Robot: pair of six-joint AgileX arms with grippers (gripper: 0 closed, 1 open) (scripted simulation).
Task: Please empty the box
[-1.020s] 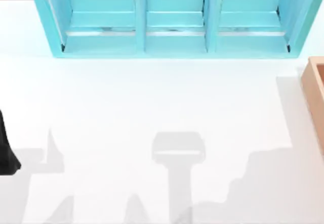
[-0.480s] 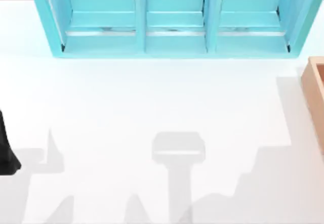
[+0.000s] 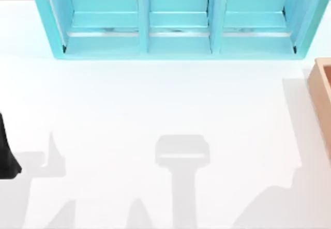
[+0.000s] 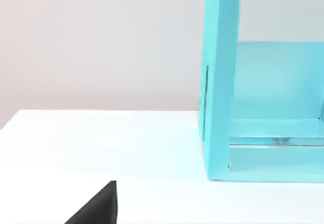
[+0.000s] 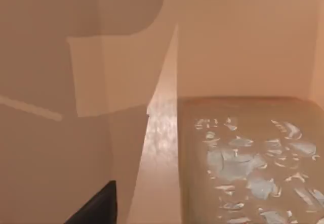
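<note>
The wooden box (image 3: 321, 105) sits at the table's right edge, beside the turquoise shelf unit (image 3: 176, 19). The right wrist camera looks inside it at a brownish, pale-flecked object (image 5: 243, 163), likely ready to reach in; whether either gripper's fingers are apart cannot be told. The left arm (image 3: 6, 154) waits parked at the left edge

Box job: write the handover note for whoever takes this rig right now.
Left gripper: parked at the table's left edge, facing the shelf; grip cannot be told.
Right gripper: down among the box walls, close to one wall; grip cannot be told.
Box: at the table's right edge, in front of the shelf's right end.
Inside: a brown thing with pale flecks lies on the bottom; what it is I cannot tell.
Done: nothing lifted out, as far as can be seen.
Left: grasp it, take it out, then check the box for more.
</note>
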